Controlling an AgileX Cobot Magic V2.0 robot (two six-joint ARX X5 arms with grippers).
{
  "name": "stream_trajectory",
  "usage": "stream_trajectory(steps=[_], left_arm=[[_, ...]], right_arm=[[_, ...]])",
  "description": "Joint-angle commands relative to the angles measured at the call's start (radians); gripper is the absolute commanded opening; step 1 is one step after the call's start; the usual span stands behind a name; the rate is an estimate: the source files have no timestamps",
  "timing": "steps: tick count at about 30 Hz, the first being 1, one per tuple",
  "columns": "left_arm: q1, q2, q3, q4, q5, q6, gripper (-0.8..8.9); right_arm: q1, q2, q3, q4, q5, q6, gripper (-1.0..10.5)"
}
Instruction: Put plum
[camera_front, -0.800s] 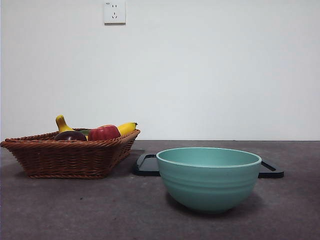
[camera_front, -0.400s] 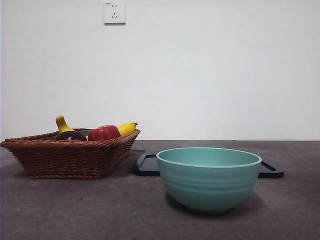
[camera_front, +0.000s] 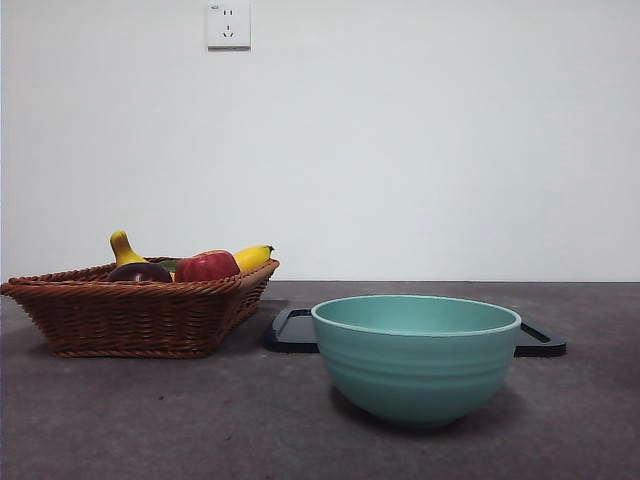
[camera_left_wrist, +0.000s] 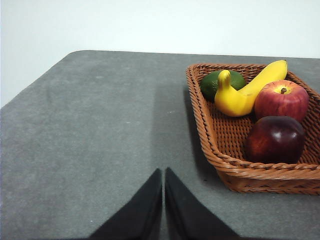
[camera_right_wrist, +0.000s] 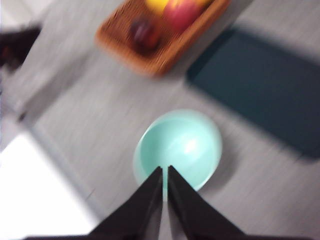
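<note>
The dark maroon plum (camera_left_wrist: 274, 139) lies in a brown wicker basket (camera_left_wrist: 215, 150), beside a red apple (camera_left_wrist: 281, 99), a yellow banana (camera_left_wrist: 250, 90) and a green fruit (camera_left_wrist: 212, 82). In the front view the plum (camera_front: 140, 271) shows just above the rim of the basket (camera_front: 140, 315) at the left. My left gripper (camera_left_wrist: 163, 172) is shut and empty, low over the bare table beside the basket. My right gripper (camera_right_wrist: 165, 170) is shut and empty, high above the teal bowl (camera_right_wrist: 177, 150); that view is blurred, and the plum (camera_right_wrist: 144, 32) shows in it far off.
The teal bowl (camera_front: 415, 355) stands near the front, right of centre. A black tray (camera_front: 295, 330) lies flat behind it, and shows dark in the right wrist view (camera_right_wrist: 260, 85). A wall socket (camera_front: 228, 24) is on the white wall.
In the front view nothing has visibly moved; the basket, bowl and tray stand as before. No arm shows in that view.
</note>
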Motion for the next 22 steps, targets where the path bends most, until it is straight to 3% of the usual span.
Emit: stream_trajectory(steps=[1, 12, 22], left_arm=[[0.003, -0.002, -0.021, -0.008, -0.003, -0.003, 0.07], [0.003, -0.002, -0.021, -0.008, -0.003, -0.003, 0.07], [0.003, -0.002, -0.021, -0.008, -0.003, -0.003, 0.07]], right_arm=[[-0.08, -0.055, -0.034, 0.124, 0.008, -0.085, 0.1], [-0.439, -0.354, -0.443, 0.621, 0.026, -0.119, 0.1], [-0.532, -0.593, -0.744, 0.774, 0.15, -0.109, 0.1]])
